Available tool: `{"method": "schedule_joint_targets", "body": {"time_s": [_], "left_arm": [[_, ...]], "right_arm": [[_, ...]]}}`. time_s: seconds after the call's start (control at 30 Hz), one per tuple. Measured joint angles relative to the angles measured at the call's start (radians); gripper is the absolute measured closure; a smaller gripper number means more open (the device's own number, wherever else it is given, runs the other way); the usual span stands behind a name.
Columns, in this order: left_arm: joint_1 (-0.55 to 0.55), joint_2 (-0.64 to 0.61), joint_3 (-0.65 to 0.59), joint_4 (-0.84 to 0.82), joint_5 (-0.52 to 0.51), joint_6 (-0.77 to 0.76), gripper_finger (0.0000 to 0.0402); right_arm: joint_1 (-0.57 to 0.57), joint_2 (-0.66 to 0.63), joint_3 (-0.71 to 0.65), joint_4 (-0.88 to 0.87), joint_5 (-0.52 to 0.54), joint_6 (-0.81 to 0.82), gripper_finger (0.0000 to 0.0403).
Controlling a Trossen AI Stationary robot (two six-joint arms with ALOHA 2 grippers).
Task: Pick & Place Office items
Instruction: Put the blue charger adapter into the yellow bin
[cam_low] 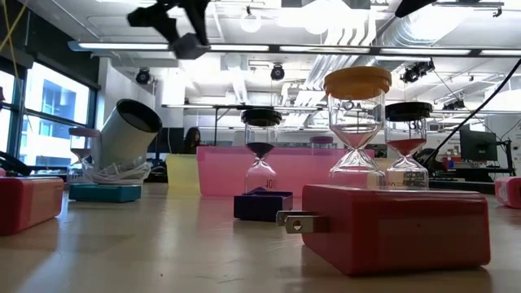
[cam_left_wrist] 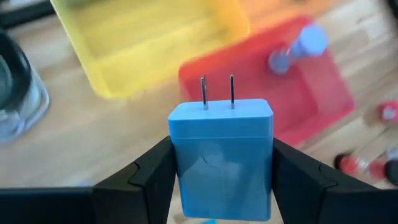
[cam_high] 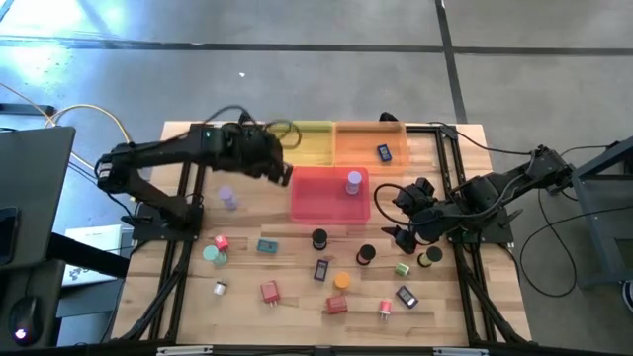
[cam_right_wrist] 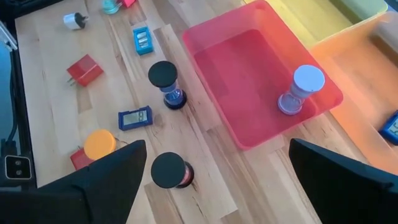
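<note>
Mid-carry right now: left gripper (cam_left_wrist: 221, 177) clamped on a blue plug block (cam_left_wrist: 221, 155), prongs pointing forward, held up over the table by the yellow tray (cam_high: 309, 143) and pink tray (cam_high: 329, 194). Probably next: line up over a tray, lower, let go. Right gripper (cam_high: 404, 213) wide open and empty, parked just right of the pink tray, timers and chargers scattered nearby.

Grey floor (cam_high: 297, 30), exposed ceiling ducts (cam_low: 391, 32), windows (cam_low: 45, 114)
</note>
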Motion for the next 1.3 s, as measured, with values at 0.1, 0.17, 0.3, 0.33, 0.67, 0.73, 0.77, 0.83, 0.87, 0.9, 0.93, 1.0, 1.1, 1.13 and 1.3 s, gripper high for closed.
{"method": "schedule_joint_targets", "body": {"time_s": [0.1,0.17,0.3,0.33,0.67,0.73,0.77,0.83,0.87,0.9,0.93,1.0,1.1,1.13,1.3], "left_arm": [[0.081,0.001,0.030,0.054,0.006,0.067,0.0199],[0.144,0.001,0.031,0.106,0.037,0.122,0.0199],[0.284,0.019,0.032,0.181,0.133,0.214,0.0199],[0.317,0.033,0.032,0.191,0.150,0.232,0.0199],[0.519,0.301,0.032,0.251,0.283,0.354,0.0199],[0.546,0.350,0.032,0.249,0.284,0.370,0.0199],[0.556,0.370,0.032,0.249,0.287,0.376,0.0199],[0.571,0.410,0.032,0.244,0.300,0.379,0.0199],[0.577,0.424,0.032,0.244,0.301,0.379,0.0199],[0.585,0.438,0.031,0.241,0.304,0.379,0.0199],[0.589,0.451,0.031,0.238,0.306,0.379,0.0199],[0.594,0.474,0.031,0.237,0.306,0.379,0.0199],[0.602,0.507,0.031,0.234,0.302,0.387,0.0199],[0.606,0.517,0.031,0.233,0.299,0.395,0.0199],[0.620,0.552,0.031,0.228,0.295,0.398,0.0199]], "right_arm": [[-0.001,0.000,0.000,0.004,0.013,-0.013,0.0018],[-0.011,0.000,0.000,0.005,0.029,-0.014,0.0018],[-0.051,0.000,0.000,-0.007,0.028,-0.024,0.0018],[-0.060,0.000,0.000,-0.010,0.028,-0.035,0.0018],[-0.165,0.000,0.000,-0.016,0.020,-0.100,0.0018],[-0.185,0.000,0.000,-0.018,0.020,-0.113,0.0018],[-0.194,0.000,0.000,-0.021,0.019,-0.119,0.0018],[-0.213,0.000,0.000,-0.025,0.018,-0.128,0.0018],[-0.222,0.000,0.000,-0.025,0.019,-0.134,0.0018],[-0.231,0.000,0.000,-0.025,0.016,-0.137,0.0018],[-0.239,0.000,0.000,-0.025,0.008,-0.139,0.0018],[-0.255,0.000,0.000,-0.025,-0.007,-0.139,0.0018],[-0.265,0.000,0.000,-0.025,-0.008,-0.143,0.0018],[-0.265,0.000,0.000,-0.025,-0.007,-0.144,0.0018],[-0.265,0.000,0.000,-0.024,0.000,-0.146,0.0018]]}}
